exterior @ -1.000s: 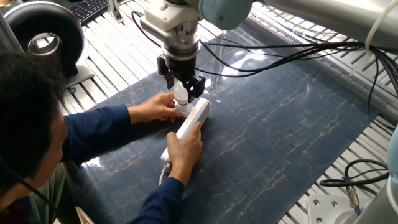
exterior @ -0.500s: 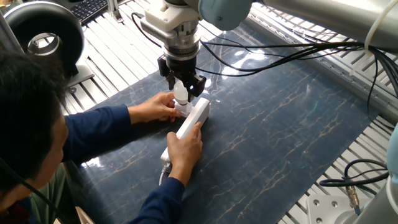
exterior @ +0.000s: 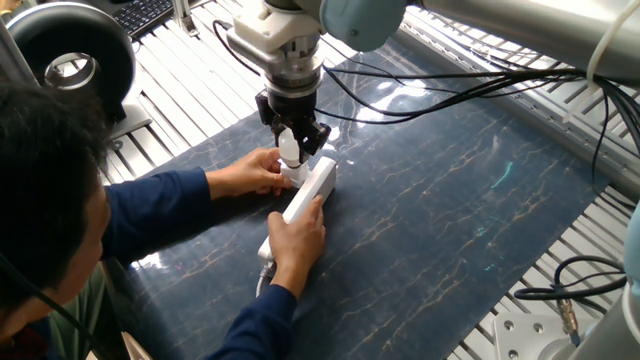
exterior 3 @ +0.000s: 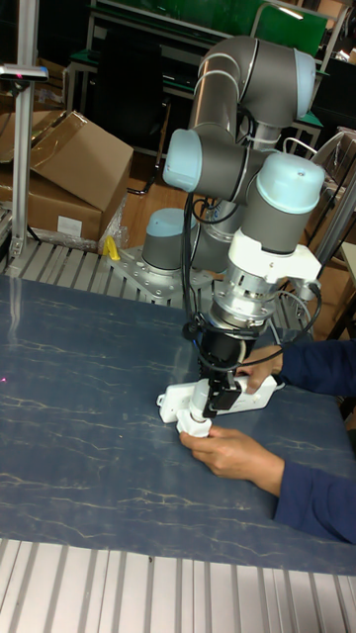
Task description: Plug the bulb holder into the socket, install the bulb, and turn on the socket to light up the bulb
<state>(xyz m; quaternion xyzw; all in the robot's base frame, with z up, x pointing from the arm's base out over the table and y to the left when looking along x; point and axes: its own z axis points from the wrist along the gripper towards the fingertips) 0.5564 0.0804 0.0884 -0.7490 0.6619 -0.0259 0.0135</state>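
Observation:
The socket (exterior: 313,187) is a long white strip on the dark mat, and a person's two hands hold it steady. At its far end the white bulb holder (exterior: 294,174) sits under the person's fingertips, partly hidden. The small white bulb (exterior: 289,150) stands upright on top of the holder. My gripper (exterior: 292,141) comes straight down from above and is shut on the bulb. In the tall fixed view the gripper (exterior 3: 220,396) hangs over the socket (exterior 3: 176,401), with the bulb holder (exterior 3: 194,426) just below its black fingers.
The person's hand (exterior: 296,235) rests on the near part of the strip and the other hand (exterior: 250,172) is beside the holder. Black cables (exterior: 470,85) cross the far side of the mat. A round black fan (exterior: 68,55) stands at the top left.
The gripper has closed its fingers on the bulb. The hands and the socket have stayed in place.

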